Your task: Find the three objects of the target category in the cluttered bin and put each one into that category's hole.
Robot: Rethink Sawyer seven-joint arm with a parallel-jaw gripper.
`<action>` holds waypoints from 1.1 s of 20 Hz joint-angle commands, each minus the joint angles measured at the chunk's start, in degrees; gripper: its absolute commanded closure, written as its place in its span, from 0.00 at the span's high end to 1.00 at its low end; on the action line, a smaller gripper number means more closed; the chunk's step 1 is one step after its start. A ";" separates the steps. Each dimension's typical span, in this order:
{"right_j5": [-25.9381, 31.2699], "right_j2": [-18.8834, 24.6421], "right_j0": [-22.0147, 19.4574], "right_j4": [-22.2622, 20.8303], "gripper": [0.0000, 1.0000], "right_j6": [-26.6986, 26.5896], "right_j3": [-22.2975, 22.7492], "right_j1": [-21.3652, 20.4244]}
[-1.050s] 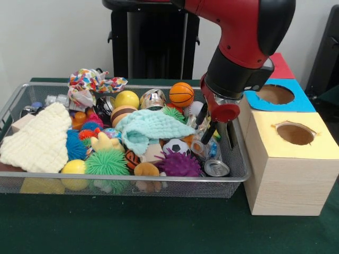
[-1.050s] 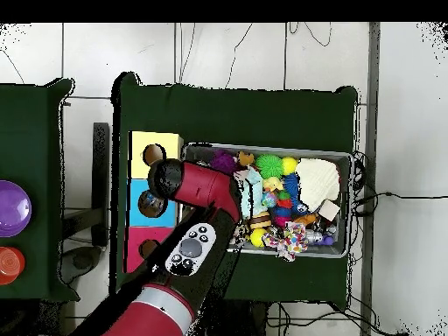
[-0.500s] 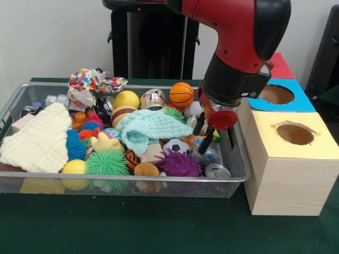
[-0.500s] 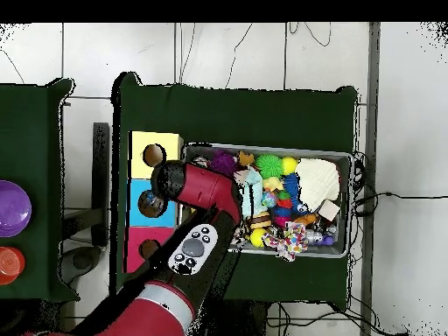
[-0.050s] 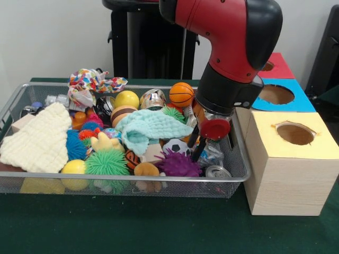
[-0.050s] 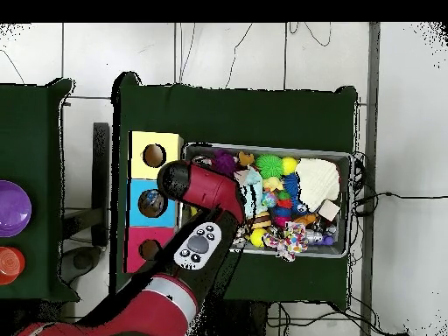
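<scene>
The bin (image 5: 16, 100) is a wire mesh basket on the green desk (image 5: 159, 227), packed with clutter, and I see it just left of the row of hole boxes in my front view. The yellow-topped box (image 5: 288, 159) sits touching or nearly touching the bin's right end, with the blue-topped box (image 5: 278, 95) behind it and the red-topped box (image 5: 278, 66) behind that; each top has a round hole.

My arm (image 5: 233, 47) comes down over the right part of the bin. The pincer (image 5: 194, 144) hangs low there, its two dark fingers (image 5: 198, 150) spread apart with nothing between them, tips down among the clutter just above a purple spiky ball (image 5: 177, 165) and beside a small soccer ball (image 5: 173, 145). A silver can (image 5: 216, 171) lies at the bin's front right corner, near the pincer.

Further left I see a light teal cloth (image 5: 151, 127) draped over the middle, an orange basketball (image 5: 181, 93) toward the back, a yellow ball (image 5: 126, 99), a green spiky ball (image 5: 107, 162) at the front, a cream knitted cloth (image 5: 38, 138) at the left end and a patterned crumpled cloth (image 5: 92, 82) at the back.

In the overhead view the arm (image 6: 206, 188) covers the bin's (image 6: 343, 157) end nearest the boxes, so the pincer is hidden there.
</scene>
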 commanded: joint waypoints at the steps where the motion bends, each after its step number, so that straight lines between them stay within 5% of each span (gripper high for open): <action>1: -0.38 6.58 -1.73 2.97 0.00 10.88 2.45 2.69; 12: 2.58 7.14 -1.87 4.25 0.00 10.96 1.64 2.60; 19: 4.01 3.16 -0.34 2.69 0.00 11.25 -0.14 3.90; 20: 3.88 2.95 -0.27 2.65 1.00 11.22 -0.13 3.96; 22: 3.84 3.03 -0.37 2.66 1.00 11.15 -0.05 3.88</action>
